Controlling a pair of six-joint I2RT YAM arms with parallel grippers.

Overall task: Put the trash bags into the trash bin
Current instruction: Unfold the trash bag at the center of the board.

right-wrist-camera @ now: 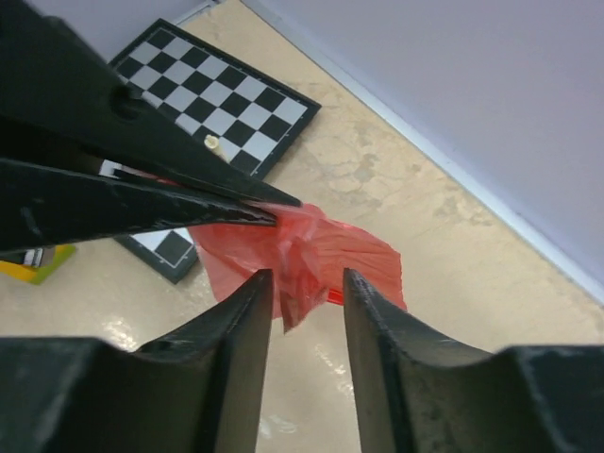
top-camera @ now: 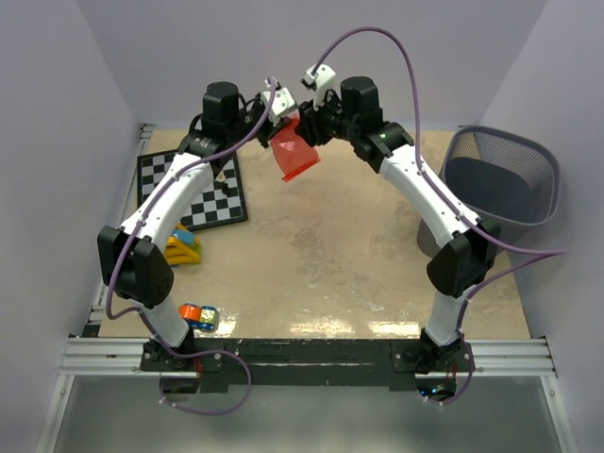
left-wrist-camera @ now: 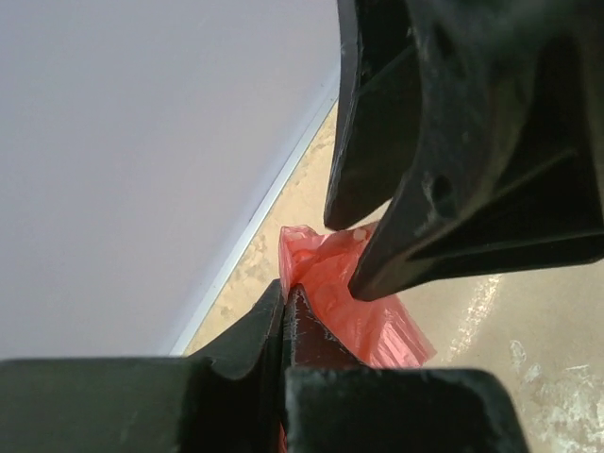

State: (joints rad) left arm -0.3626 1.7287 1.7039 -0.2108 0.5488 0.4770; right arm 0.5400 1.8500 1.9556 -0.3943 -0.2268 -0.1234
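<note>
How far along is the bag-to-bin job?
Done: the trash bag is up off the table, at the far middle. In hand: the left tool is shut on it; the right tool has its jaws apart around it. Left: carry it to the trash bin at the right, which shows no red inside, and drop it in.

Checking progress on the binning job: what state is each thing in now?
trash bag: in the air, crumpled, hanging from the left gripper
left gripper: shut on the trash bag
right gripper: open, fingers either side of the bag
trash bin: upright, no bag seen inside
chessboard: unfolded, lying flat
</note>
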